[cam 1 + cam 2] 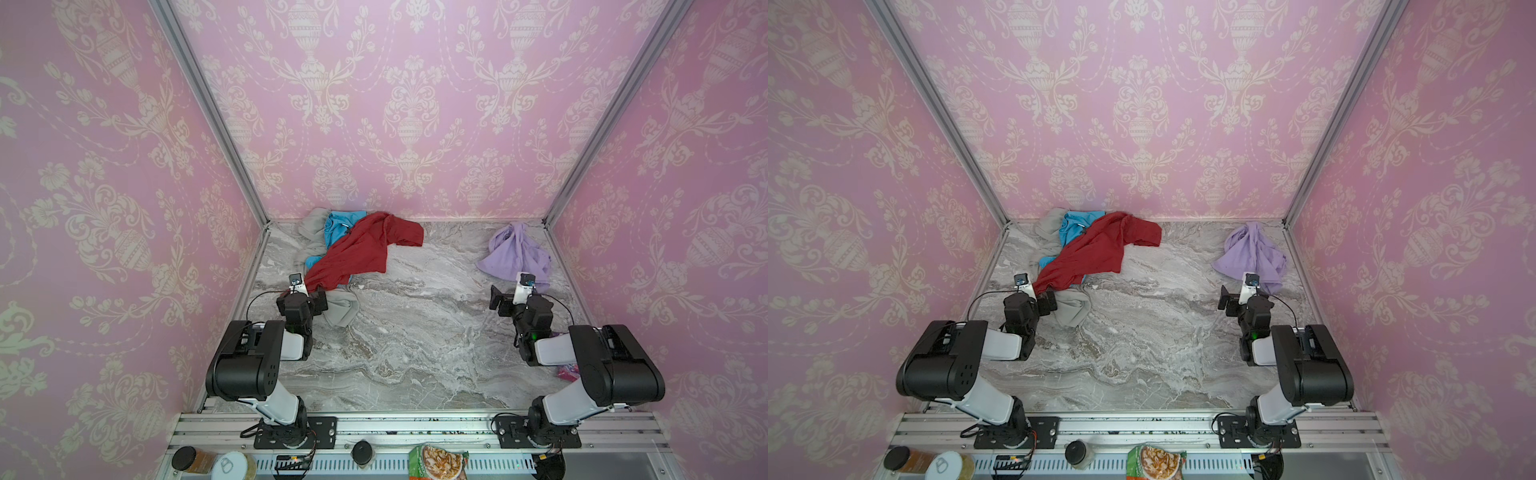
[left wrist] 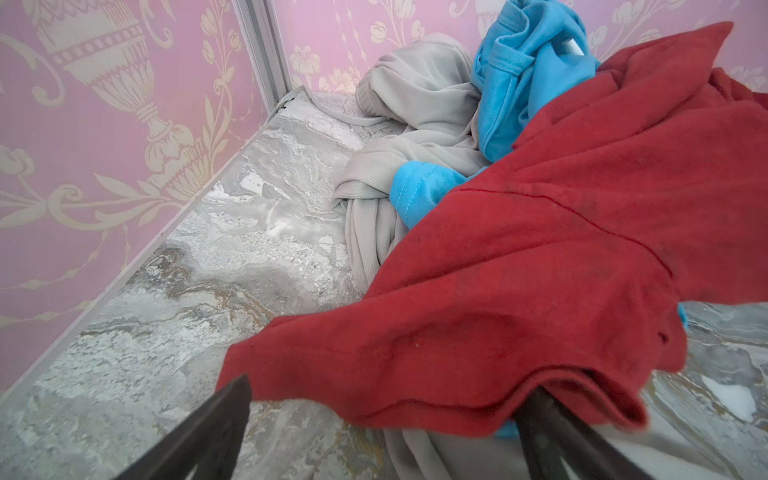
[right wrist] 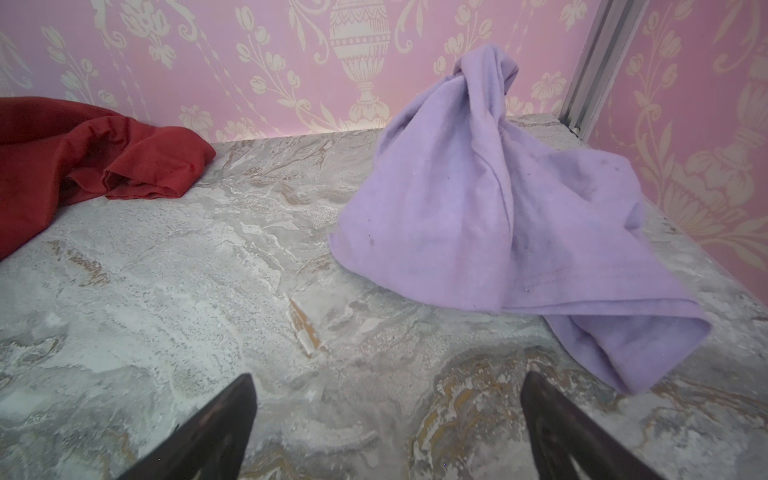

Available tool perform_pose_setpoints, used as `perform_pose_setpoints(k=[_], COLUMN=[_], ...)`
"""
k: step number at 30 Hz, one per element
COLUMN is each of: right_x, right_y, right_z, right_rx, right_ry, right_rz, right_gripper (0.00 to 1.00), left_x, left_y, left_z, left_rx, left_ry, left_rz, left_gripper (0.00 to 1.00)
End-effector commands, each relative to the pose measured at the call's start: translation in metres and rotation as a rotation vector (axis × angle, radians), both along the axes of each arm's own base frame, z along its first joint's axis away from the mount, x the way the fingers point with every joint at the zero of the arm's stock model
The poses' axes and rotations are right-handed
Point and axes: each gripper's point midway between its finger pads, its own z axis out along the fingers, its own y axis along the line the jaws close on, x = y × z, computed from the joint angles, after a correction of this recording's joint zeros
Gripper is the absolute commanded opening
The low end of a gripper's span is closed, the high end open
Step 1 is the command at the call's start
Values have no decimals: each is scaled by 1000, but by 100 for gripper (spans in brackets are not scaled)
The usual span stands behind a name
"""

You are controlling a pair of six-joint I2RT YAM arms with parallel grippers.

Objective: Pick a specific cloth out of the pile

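The pale lavender soft cloth [image 3: 478,208] lies well apart from the red, blue and grey garment pile [image 1: 353,249]. My left fingers [image 2: 208,436] and right fingers [image 3: 224,428] are spread, gripping nothing. Picking doesn't look done.

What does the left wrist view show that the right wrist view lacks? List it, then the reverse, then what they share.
Left wrist only: the grey cloth and blue cloth, and the open left gripper, one finger under the red cloth's edge. Right wrist only: the lavender cloth lying alone, and the open right gripper above bare table. Both: the red cloth, marble table, pink wallpaper.
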Motion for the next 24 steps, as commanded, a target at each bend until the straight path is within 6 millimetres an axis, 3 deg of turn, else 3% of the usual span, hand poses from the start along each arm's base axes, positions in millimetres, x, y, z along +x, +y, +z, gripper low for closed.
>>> perform_pose_setpoints(k=[1, 12, 14, 24], right_x=[15, 15, 13, 15], right_y=[15, 16, 26, 24], right_z=[2, 5, 5, 3], right_rx=[-17, -23, -41, -11], right_ry=[53, 31, 26, 36], right_rz=[72, 73, 122, 128], right_gripper=[100, 100, 100, 100], left_x=[8, 8, 7, 7], left_y=[2, 1, 1, 1], left_z=[4, 5, 6, 5], left_rx=[27, 30, 30, 31], left_ry=[-16, -27, -31, -29], left_rz=[-14, -17, -18, -18], left_gripper=[99, 99, 99, 99])
